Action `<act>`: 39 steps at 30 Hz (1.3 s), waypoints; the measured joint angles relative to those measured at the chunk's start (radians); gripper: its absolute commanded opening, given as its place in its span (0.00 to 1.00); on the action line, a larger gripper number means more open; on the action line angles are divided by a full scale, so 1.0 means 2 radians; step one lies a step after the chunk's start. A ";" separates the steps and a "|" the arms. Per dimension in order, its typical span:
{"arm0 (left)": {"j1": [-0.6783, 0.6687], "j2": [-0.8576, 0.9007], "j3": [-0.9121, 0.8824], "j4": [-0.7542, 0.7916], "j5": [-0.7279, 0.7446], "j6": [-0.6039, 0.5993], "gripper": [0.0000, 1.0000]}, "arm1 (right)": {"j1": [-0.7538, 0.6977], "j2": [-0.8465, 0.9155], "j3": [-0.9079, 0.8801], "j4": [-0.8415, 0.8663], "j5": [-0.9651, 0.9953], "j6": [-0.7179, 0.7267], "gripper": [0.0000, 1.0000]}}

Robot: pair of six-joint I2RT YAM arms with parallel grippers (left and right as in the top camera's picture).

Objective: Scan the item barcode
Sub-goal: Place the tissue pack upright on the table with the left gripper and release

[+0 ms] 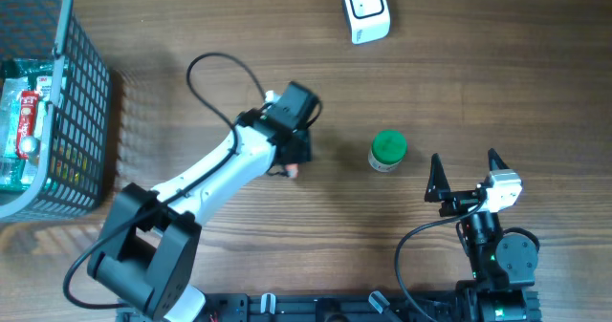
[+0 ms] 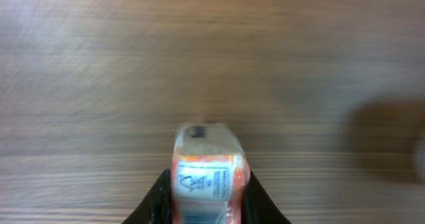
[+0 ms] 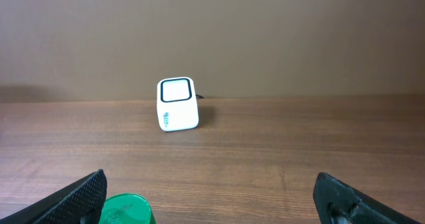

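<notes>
**Now the left claw grips the packet, well short of the scanner**

Overhead: One white barcode scanner [image 1: 365, 10] stands at the far edge of the bench [image 1: 535, 74]. The left claw [image 1: 293, 161] is on the robot's side of the scanner and off to its left, well apart from it. Only a sliver of an orange packet [image 1: 292, 170] shows beneath that claw. One green-lidded jar [image 1: 387, 151] stands on the robot's side of the scanner, almost straight in front of it, between the two claws and touching neither. The right claw [image 1: 466, 174] is closer to the robot and to the scanner's right, spread wide with nothing in it. One wire basket [image 1: 81, 102] sits far to the scanner's left, holding wrapped goods I cannot count. In all there are two arms, one scanner, one jar, one basket and one packet in the claw.

Left wrist: The fingers [image 2: 158, 199] press on either side of the packet, so the claw is clenched on it. Its long axis runs away from the camera, along the line of the fingers. A white printed panel faces the lens, but no barcode is legible, and the dark smudge at the far end is too blurred to read.

Right wrist: The scanner faces the robot with its window towards it. The jar's lid pokes in at lower left, near that finger. The gap between the fingers is bare.

The coming move probably turns on this: the scanner's window lies away from the robot and to the right of the packet. The left arm is the nearer one and already has the packet.
</notes>
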 measured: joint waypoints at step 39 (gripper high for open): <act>-0.098 0.119 0.081 0.014 -0.146 0.078 0.21 | 0.000 0.000 0.000 0.000 0.000 0.000 1.00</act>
